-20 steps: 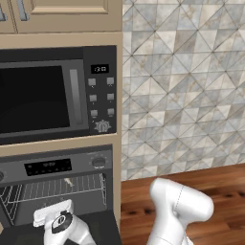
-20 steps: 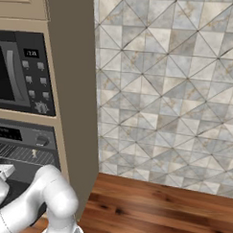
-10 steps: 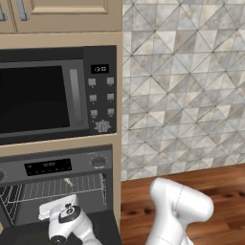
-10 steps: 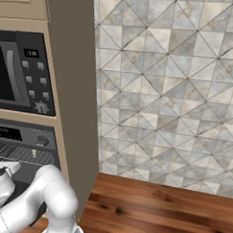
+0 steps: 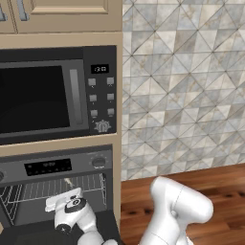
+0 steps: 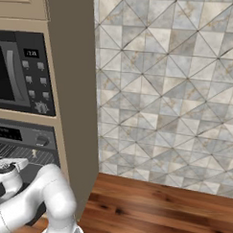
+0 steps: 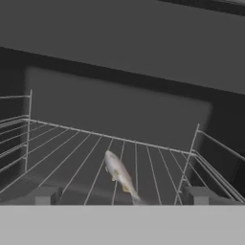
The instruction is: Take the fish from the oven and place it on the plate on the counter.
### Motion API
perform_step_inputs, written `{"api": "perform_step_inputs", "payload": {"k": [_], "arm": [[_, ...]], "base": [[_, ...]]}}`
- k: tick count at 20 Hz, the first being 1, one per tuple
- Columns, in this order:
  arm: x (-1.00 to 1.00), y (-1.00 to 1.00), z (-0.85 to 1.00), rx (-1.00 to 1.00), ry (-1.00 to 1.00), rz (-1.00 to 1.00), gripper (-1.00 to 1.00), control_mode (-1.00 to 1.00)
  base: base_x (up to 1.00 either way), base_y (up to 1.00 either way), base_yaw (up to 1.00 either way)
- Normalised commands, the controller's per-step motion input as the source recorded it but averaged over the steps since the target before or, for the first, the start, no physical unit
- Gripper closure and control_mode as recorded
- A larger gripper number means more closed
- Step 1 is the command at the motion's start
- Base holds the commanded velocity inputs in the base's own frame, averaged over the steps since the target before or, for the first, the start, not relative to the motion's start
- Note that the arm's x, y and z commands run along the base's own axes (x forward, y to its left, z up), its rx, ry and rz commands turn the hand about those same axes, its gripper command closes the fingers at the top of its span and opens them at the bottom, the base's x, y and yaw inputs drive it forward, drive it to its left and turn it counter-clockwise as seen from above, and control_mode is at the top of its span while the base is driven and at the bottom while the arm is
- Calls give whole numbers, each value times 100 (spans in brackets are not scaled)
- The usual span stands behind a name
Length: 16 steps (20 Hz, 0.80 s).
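The oven stands open, its wire rack pulled into sight. On the rack lies the fish, slim and silvery-beige, tail pointing toward me; it is also a small pale sliver just above my hand. My gripper is open at the oven mouth, still short of the fish, not touching it. From the base, the gripper hangs in front of the rack. The plate is out of view. The wood-grain floor runs to the right.
A black microwave-like unit sits directly above the oven. A beige cabinet side panel borders the oven on the right. Tiled wall backs the floor. The rack's raised side wires flank the gripper.
My hand has risen and moved right, toward the oven opening and the fish. The jaws have stayed open and the fish has not moved.
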Motion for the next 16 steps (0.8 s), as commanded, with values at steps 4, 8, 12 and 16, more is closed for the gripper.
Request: {"api": "perform_step_inputs", "payload": {"k": [4, 8, 12, 16], "arm": [[8, -21, -69, 0, -11, 4, -100, -100], [0, -11, -65, 0, -4, 2, -100, -100], [0, -5, -86, 10, -5, 2, -100, -100], [0, -3, -78, 13, 0, 2, -100, -100]], "base": [[0, 0, 0], [0, 0, 0], [0, 0, 0], [0, 0, 0]]}}
